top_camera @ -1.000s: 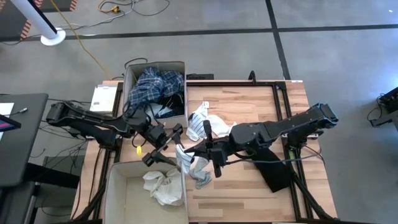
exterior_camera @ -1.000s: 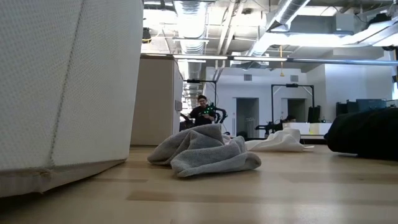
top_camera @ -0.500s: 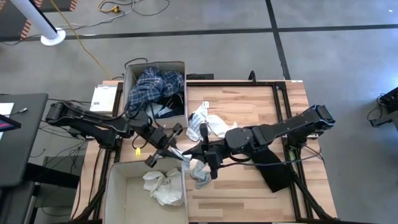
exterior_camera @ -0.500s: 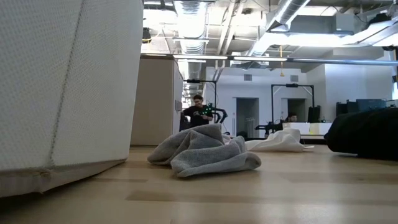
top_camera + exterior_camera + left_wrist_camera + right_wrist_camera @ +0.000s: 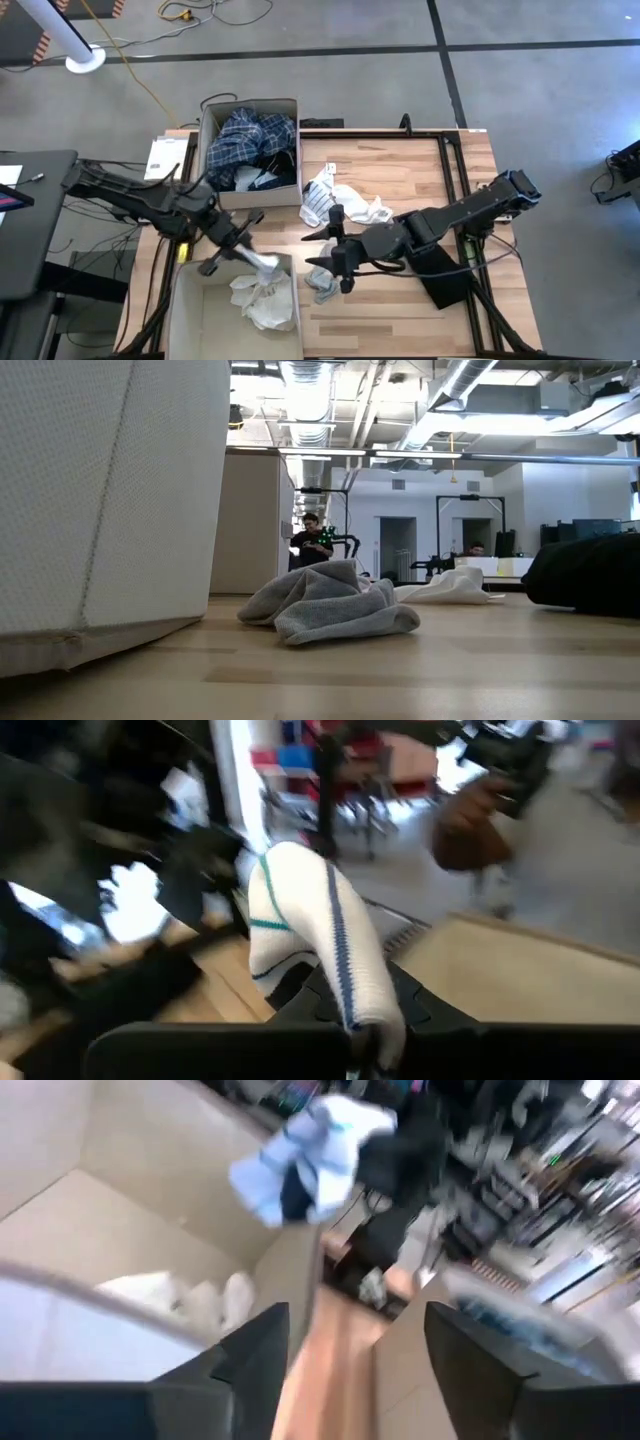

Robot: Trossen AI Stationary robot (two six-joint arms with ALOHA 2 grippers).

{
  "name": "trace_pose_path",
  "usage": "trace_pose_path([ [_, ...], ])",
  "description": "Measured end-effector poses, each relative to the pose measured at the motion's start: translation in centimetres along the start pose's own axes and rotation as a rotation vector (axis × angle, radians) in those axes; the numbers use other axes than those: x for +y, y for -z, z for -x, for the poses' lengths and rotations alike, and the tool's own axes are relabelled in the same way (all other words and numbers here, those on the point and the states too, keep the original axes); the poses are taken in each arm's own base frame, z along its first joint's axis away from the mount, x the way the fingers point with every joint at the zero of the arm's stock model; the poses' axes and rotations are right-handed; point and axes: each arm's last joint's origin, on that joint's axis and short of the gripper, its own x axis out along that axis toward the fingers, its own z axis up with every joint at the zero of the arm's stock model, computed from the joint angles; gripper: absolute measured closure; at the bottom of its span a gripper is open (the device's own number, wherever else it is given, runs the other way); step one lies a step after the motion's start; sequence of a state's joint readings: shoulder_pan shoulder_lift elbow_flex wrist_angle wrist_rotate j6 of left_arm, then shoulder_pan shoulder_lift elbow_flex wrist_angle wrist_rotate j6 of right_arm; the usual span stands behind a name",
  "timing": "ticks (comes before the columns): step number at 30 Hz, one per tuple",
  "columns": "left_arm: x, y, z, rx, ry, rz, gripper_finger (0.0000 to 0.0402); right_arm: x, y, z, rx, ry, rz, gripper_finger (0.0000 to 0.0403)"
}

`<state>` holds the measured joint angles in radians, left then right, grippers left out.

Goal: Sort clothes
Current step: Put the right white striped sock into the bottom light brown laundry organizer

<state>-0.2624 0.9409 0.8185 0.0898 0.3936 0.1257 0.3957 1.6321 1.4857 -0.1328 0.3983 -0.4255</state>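
Left gripper (image 5: 243,257): over near box (image 5: 190,310), clamped on white sock (image 5: 262,264).
Sock: long axis level, trailing toward table centre.
Right gripper (image 5: 322,250): fingers spread wide, holding nothing, beside grey garment (image 5: 322,283).

The sock (image 5: 310,935) was white with a blue stripe down it and a teal band. The shirt (image 5: 252,140) in the far box (image 5: 205,140) was blue plaid. A grey garment (image 5: 330,603) lay on the light wood worktop (image 5: 400,175), a blue-white striped one (image 5: 318,205) farther back, and white pieces (image 5: 262,300) sat in the tan near box (image 5: 185,310).
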Motion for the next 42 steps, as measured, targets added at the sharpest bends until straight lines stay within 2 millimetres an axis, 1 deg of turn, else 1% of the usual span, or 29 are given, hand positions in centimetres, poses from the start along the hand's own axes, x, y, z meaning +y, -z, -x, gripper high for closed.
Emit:
trace_pose_path([
  [3,-1.5,0.5,0.5,0.087,0.068,0.054,0.0399,0.6,0.6,0.1,0.069,-0.035,-0.056,0.0143],
  [6,-2.8,1.1,0.5,0.173,0.130,0.109,0.0400,1.1,1.4,0.4,0.158,-0.068,-0.116,0.0139],
  [9,-4.0,1.9,0.2,0.257,0.151,0.135,0.0400,1.5,2.3,0.5,0.247,-0.090,-0.183,0.0138],
  [12,-4.6,2.6,0.0,0.339,0.136,0.136,0.0397,1.8,3.2,0.4,0.324,-0.105,-0.249,0.0138],
  [18,-5.5,3.5,-0.6,0.467,0.129,0.133,0.0395,3.0,6.0,-0.1,0.419,-0.135,-0.360,0.0138],
  [24,-6.8,3.3,-2.0,0.524,0.195,0.119,0.0394,4.4,8.9,-0.7,0.429,-0.144,-0.442,0.0138],
  [28,-7.5,3.7,-3.2,0.617,0.201,0.108,0.0393,5.2,10.3,-1.0,0.391,-0.140,-0.462,0.0138],
  [33,-8.3,4.7,-4.7,0.773,0.180,0.090,0.0393,5.7,11.7,-1.3,0.367,-0.127,-0.499,0.0138],
  [37,-8.8,4.9,-5.8,0.893,0.147,0.042,0.0393,5.9,12.8,-1.3,0.374,-0.117,-0.525,0.0138],
  [40,-9.3,5.0,-6.6,0.946,0.163,-0.004,0.0393,6.2,13.3,-1.3,0.374,-0.115,-0.543,0.0138],
  [42,-9.7,5.0,-7.2,0.967,0.172,-0.041,0.0392,6.4,13.6,-1.6,0.365,-0.115,-0.550,0.0138],
])
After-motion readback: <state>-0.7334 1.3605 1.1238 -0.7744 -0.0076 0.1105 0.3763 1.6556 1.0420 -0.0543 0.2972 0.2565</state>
